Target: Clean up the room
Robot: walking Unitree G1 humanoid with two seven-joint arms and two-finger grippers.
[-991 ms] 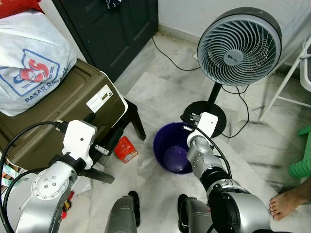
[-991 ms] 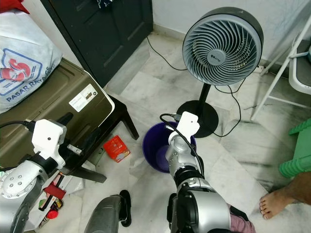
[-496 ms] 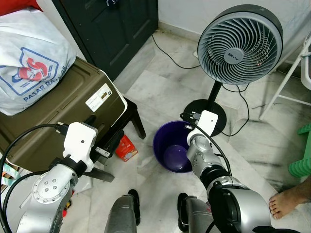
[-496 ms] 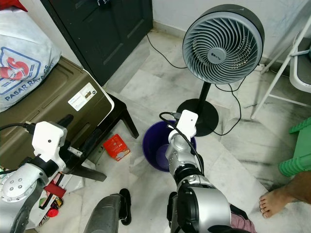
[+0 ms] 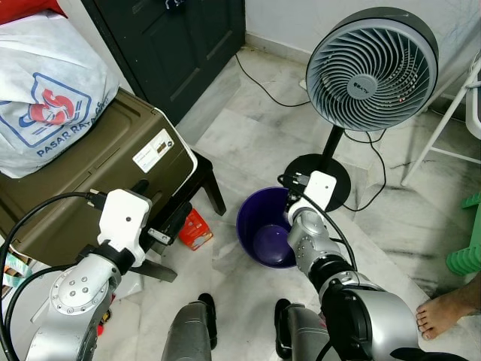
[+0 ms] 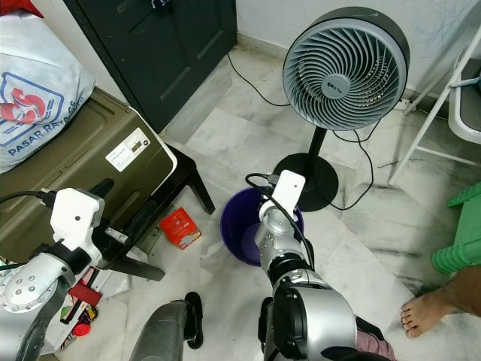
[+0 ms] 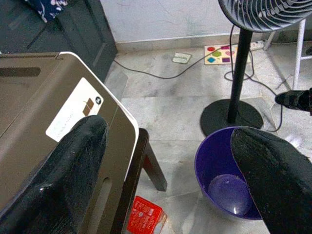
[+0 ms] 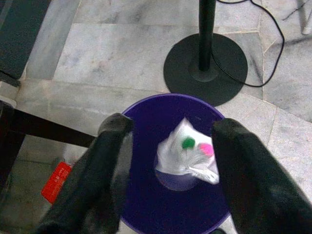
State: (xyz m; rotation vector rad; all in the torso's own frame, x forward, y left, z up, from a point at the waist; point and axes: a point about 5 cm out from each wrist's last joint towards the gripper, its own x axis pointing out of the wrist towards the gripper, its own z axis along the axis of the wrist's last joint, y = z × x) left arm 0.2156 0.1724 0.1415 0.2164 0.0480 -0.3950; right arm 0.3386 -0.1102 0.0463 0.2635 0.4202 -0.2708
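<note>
The right gripper (image 8: 168, 161) hangs over the purple bin (image 8: 146, 204), its two black fingers (image 8: 97, 180) spread wide apart and holding nothing. Between them, lower down, a crumpled white plastic wrapper (image 8: 187, 156) (with a green and a pink spot on it) is falling toward the bin, apart from both fingers. The bin stands on the marble floor (image 5: 248, 135) just beside the black base of the standing fan (image 5: 372, 64). The left gripper (image 7: 170, 170) is raised near the olive-brown case (image 5: 83, 180), fingers apart and empty. A small red packet (image 5: 195, 229) lies on the floor by the dark stool (image 5: 203, 177).
</note>
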